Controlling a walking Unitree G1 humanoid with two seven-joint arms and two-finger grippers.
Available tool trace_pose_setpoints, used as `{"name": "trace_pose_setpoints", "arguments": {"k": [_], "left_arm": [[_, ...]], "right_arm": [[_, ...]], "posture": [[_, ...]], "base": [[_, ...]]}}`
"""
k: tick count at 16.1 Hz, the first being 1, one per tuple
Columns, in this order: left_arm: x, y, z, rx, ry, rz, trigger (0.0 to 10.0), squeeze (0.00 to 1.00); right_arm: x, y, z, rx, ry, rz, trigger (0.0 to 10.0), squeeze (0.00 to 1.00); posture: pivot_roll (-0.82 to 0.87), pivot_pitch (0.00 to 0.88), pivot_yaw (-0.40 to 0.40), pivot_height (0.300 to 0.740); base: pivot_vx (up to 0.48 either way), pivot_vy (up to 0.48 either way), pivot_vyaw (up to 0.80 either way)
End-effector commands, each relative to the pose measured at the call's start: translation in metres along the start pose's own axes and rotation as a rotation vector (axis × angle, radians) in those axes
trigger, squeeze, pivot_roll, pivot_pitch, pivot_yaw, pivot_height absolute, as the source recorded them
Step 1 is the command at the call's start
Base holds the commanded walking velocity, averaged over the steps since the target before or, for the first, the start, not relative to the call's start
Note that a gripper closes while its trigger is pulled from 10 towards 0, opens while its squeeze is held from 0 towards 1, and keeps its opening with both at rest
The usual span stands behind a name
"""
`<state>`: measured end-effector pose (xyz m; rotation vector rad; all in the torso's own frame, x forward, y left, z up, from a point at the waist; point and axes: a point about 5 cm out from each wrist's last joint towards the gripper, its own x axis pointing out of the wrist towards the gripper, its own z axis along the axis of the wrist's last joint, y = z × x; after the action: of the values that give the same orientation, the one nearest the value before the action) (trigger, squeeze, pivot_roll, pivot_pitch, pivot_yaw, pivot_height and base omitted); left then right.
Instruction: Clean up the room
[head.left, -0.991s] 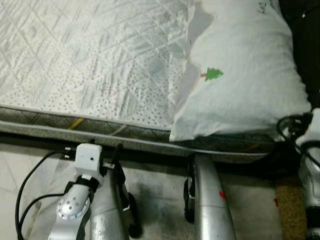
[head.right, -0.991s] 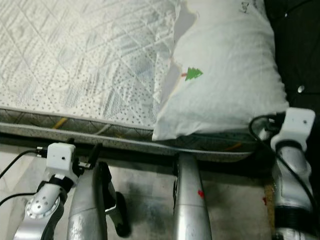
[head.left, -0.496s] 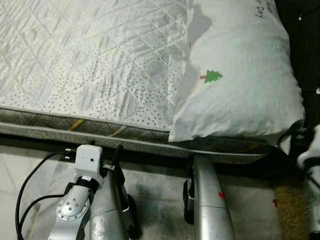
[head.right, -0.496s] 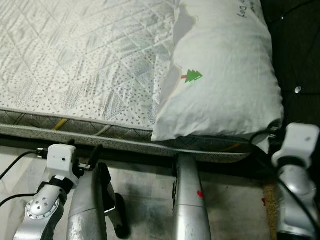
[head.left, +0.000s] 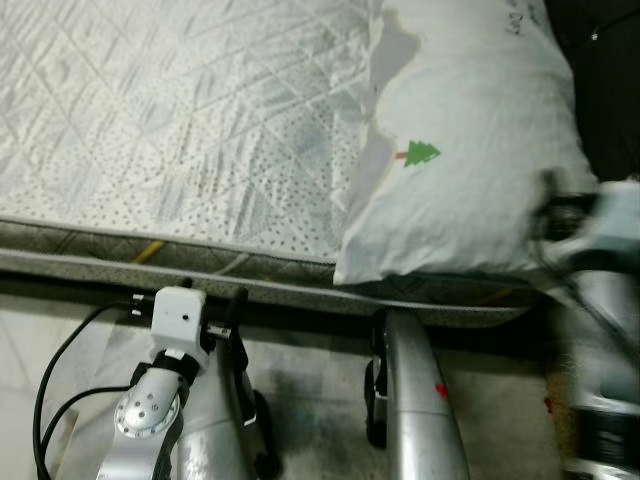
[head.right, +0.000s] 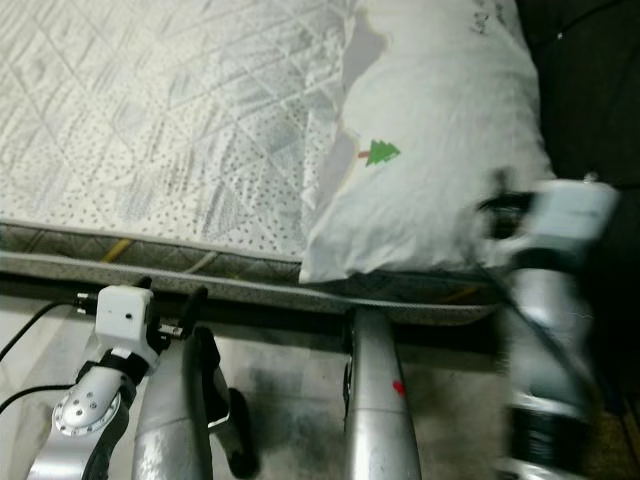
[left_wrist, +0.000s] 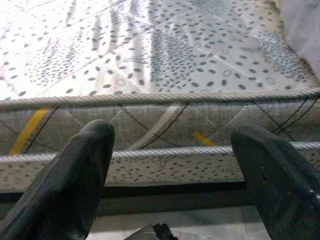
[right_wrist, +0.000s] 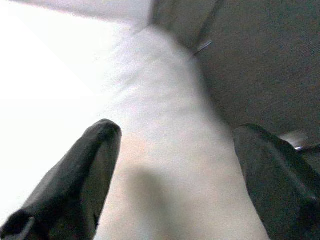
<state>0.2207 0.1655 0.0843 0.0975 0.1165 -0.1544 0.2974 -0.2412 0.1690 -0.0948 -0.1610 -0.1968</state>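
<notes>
A white pillow (head.left: 470, 150) with a small green tree print lies on the right side of the quilted mattress (head.left: 180, 120), its lower corner overhanging the mattress edge. My right arm (head.right: 550, 300) is blurred with motion beside the pillow's right side. In the right wrist view my right gripper (right_wrist: 175, 175) is open, and the pillow (right_wrist: 165, 150) lies close between and beyond its fingers (right_wrist: 90, 170). My left gripper (left_wrist: 170, 165) is open low in front of the mattress edge (left_wrist: 160, 120), with nothing between its fingers (left_wrist: 85, 170).
A dark upholstered surface (head.left: 610, 60) borders the bed on the right. My two silver legs (head.left: 415, 400) stand on the pale tiled floor (head.left: 320, 390) below the mattress edge. A black cable (head.left: 50, 390) loops beside my left arm.
My right arm has swung up and to the left, from low at the bed's corner to the pillow's right side. The left arm has stayed put. The camera shifted slightly.
</notes>
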Motion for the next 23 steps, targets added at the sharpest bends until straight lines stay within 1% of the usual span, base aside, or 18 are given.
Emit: {"name": "trace_pose_setpoints", "arguments": {"k": [1,2,3,4,5,6,8,10,12,13,15,16,17,19,20,21,22,23], "left_arm": [[-0.004,0.001,-0.006,-0.012,0.031,0.008,10.0,0.0],[-0.004,0.001,-0.006,-0.013,0.03,0.01,10.0,0.0],[-0.005,0.001,-0.005,-0.014,0.03,0.015,10.0,0.0],[-0.005,0.002,-0.005,-0.014,0.029,0.017,10.0,0.0],[-0.003,0.003,-0.002,0.0,0.015,0.018,10.0,0.0],[-0.002,0.004,0.0,0.01,0.005,0.014,10.0,0.0],[0.005,0.002,0.004,0.029,-0.014,0.005,10.0,0.0],[0.013,0.0,0.005,0.03,-0.026,-0.013,10.0,0.0],[0.026,-0.003,0.013,0.019,-0.066,-0.005,10.0,0.0],[0.031,-0.004,0.017,0.011,-0.087,0.004,10.0,0.0],[0.035,-0.005,0.017,-0.014,-0.102,0.035,10.0,0.0],[0.036,-0.004,0.016,-0.024,-0.102,0.047,10.0,0.0],[0.036,-0.004,0.013,-0.042,-0.096,0.062,10.0,0.0],[0.04,-0.003,0.013,-0.048,-0.1,0.067,10.0,0.0],[0.041,-0.003,0.013,-0.054,-0.098,0.069,10.0,0.0],[0.046,-0.005,0.013,-0.048,-0.105,0.057,10.0,0.0],[0.047,-0.005,0.013,-0.047,-0.107,0.056,10.0,0.0],[0.053,-0.005,0.018,-0.043,-0.123,0.059,10.0,0.0]], "right_arm": [[-0.004,0.007,-0.018,-0.01,0.086,0.032,10.0,1.0],[-0.006,0.011,-0.03,-0.013,0.136,0.036,10.0,1.0],[-0.015,0.013,-0.06,0.061,0.276,-0.004,10.0,1.0],[-0.018,0.014,-0.067,0.078,0.313,-0.008,10.0,1.0],[-0.016,0.018,-0.062,0.05,0.275,0.037,10.0,1.0],[-0.012,0.022,-0.052,-0.013,0.211,0.092,10.0,1.0],[-0.001,0.035,-0.02,-0.062,0.041,0.221,10.0,1.0],[0.005,0.043,-0.003,-0.087,-0.046,0.285,10.0,1.0],[-0.006,0.055,-0.003,-0.019,-0.034,0.358,10.0,1.0],[-0.014,0.059,-0.007,0.019,-0.022,0.36,10.0,1.0],[-0.026,0.052,-0.019,0.042,-0.013,0.228,10.0,1.0],[-0.03,0.049,-0.022,0.004,-0.022,0.194,10.0,1.0],[-0.038,0.045,-0.033,0.027,0.025,0.124,10.0,0.0],[-0.051,0.038,-0.044,0.08,0.084,0.036,10.0,0.0],[-0.054,0.038,-0.045,0.052,0.086,0.052,10.0,0.0],[-0.056,0.038,-0.044,0.062,0.066,0.082,10.0,0.0],[-0.055,0.038,-0.044,0.062,0.06,0.08,10.0,0.0],[-0.048,0.034,-0.043,0.056,0.054,0.057,10.0,0.0]], "posture": [[-0.03,0.24,0.0,0.552],[-0.02,0.239,-0.002,0.552],[-0.01,0.239,-0.004,0.552],[-0.01,0.238,-0.002,0.552],[-0.01,0.233,0.005,0.552],[-0.01,0.232,0.007,0.552],[-0.03,0.219,0.026,0.552],[-0.04,0.201,0.04,0.552],[-0.05,0.155,0.039,0.552],[-0.05,0.136,0.033,0.552],[-0.04,0.071,0.019,0.552],[-0.04,0.067,0.02,0.552],[-0.04,0.043,0.023,0.552],[-0.06,0.03,0.037,0.552],[-0.07,0.025,0.043,0.552],[-0.08,0.021,0.044,0.552],[-0.08,0.022,0.046,0.552],[-0.07,0.014,0.045,0.566]], "base": [[0.0,0.0,0.0],[0.0,0.0,0.0],[0.0,0.0,0.0],[0.0,0.0,0.0],[0.0,0.0,0.0],[0.0,0.0,0.0],[0.0,0.0,0.0],[0.0,0.0,0.0],[0.0,0.0,0.0],[0.0,0.0,0.0],[0.0,0.0,0.0],[0.0,0.0,0.0],[0.0,0.0,0.0],[0.0,0.0,0.0],[0.0,0.0,0.0],[0.0,0.0,0.0],[0.0,0.0,0.0],[0.0,0.0,0.0]]}}
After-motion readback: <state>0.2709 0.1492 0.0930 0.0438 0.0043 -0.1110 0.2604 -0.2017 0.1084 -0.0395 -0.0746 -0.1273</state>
